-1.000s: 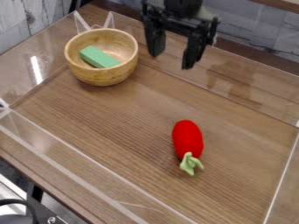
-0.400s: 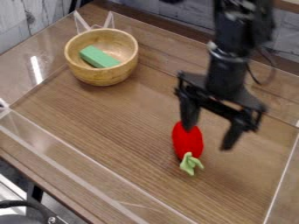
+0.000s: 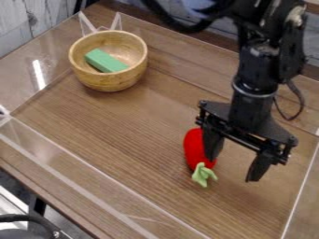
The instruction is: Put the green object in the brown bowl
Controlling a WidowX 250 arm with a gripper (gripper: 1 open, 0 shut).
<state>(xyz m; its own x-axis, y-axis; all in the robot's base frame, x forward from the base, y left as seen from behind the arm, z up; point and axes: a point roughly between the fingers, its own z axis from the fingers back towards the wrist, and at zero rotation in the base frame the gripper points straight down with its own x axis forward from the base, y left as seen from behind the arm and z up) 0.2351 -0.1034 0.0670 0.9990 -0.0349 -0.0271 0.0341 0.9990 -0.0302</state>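
Note:
The green object (image 3: pixel 106 62), a small flat block, lies inside the brown bowl (image 3: pixel 112 82), a round light wooden bowl at the back left of the table. My gripper (image 3: pixel 237 161) is far from both, at the front right, pointing straight down with its black fingers (image 3: pixel 263 164) spread wide. It is open and holds nothing. One finger stands just at the right side of a red vegetable (image 3: pixel 195 145); whether they touch I cannot tell.
The red vegetable with a green stalk (image 3: pixel 203 174) lies on the wooden tabletop (image 3: pixel 112 131) at the front right. Low clear plastic walls (image 3: pixel 297 201) ring the table. The dark arm (image 3: pixel 268 65) rises behind the gripper at the right.
The gripper has travelled from the back of the table, near the bowl, toward the front right and sunk beside the red vegetable. It stayed open. The green object has not moved.

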